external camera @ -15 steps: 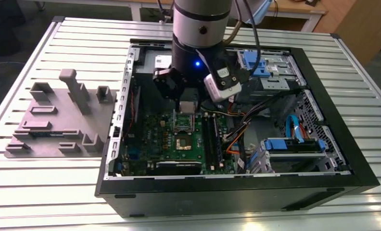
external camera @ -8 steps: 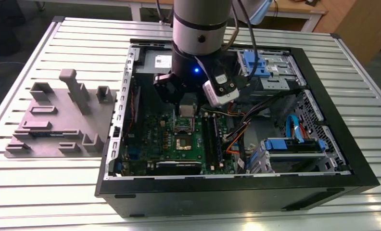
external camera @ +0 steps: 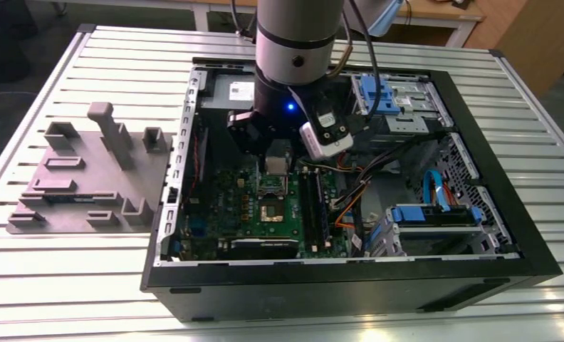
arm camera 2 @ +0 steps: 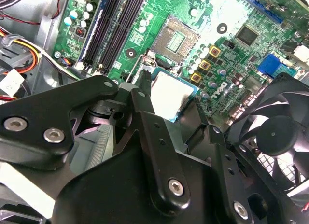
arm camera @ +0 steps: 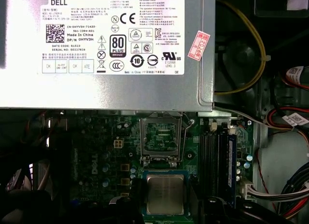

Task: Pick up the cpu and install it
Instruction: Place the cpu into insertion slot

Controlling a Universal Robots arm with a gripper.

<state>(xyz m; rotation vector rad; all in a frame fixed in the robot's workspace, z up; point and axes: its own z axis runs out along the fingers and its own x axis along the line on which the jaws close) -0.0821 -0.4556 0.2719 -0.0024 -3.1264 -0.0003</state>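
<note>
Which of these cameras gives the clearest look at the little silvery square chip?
The first wrist view: it looks straight down on the cpu, showing its whole silvery top. The second wrist view shows it slanted, its edges partly hidden by the gripper's fingers. In the exterior view it seems a small pale patch under the arm.

Slatted metal table (external camera: 63, 285), pale and ribbed. On it, toward the exterior view's left, a grey plastic fixture (external camera: 82, 178) with upright posts and shallow recesses. Just beside that, an open black computer case (external camera: 358, 288) lying on its side. Inside, a green motherboard (external camera: 220, 196) with an open socket (arm camera: 159, 137) in a metal frame, and long black memory sticks (arm camera: 217, 156) close alongside. At the case's far end, a grey metal box (arm camera: 19, 89) bearing a white label (arm camera: 116, 35). Black fan (arm camera 2: 280, 132) next to the board. Blue drive brackets (external camera: 434, 214) and a blue cable (external camera: 432, 187) toward the exterior view's right, near orange and yellow wires (external camera: 344, 210).
</note>
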